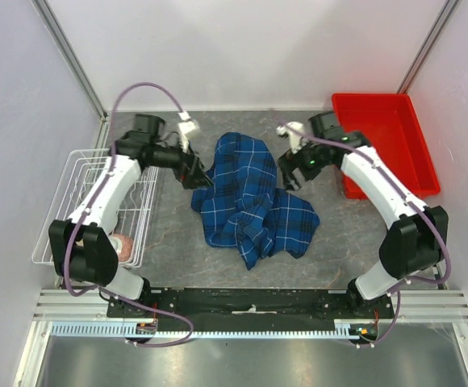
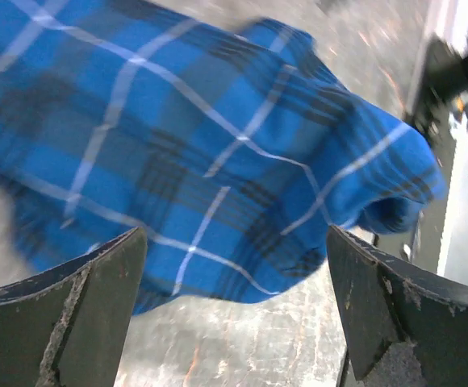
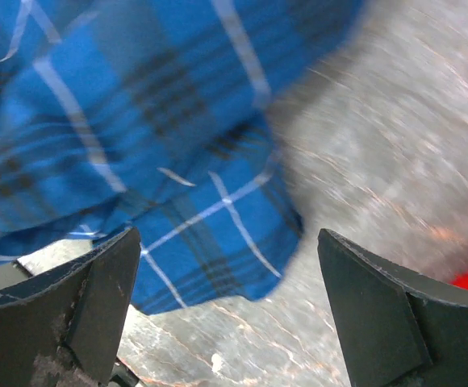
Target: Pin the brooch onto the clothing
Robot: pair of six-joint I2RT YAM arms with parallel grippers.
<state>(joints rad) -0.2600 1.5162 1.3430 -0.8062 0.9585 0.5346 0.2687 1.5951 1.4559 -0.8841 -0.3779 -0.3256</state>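
The clothing (image 1: 252, 197), a blue-and-black plaid shirt with thin white lines, lies crumpled in a heap in the middle of the grey table. My left gripper (image 1: 199, 176) is open just off the shirt's left edge; its wrist view shows the plaid cloth (image 2: 210, 153) ahead of the wide-apart fingers. My right gripper (image 1: 289, 179) is open at the shirt's upper right edge; its wrist view shows a fold of the shirt (image 3: 137, 145) above bare table. Both grippers hold nothing. The brooch is not visible in any view.
A white wire basket (image 1: 85, 189) stands at the left, with a pinkish round thing (image 1: 123, 245) at its near end. A red tray (image 1: 385, 139) stands at the back right. White walls close in the back and sides.
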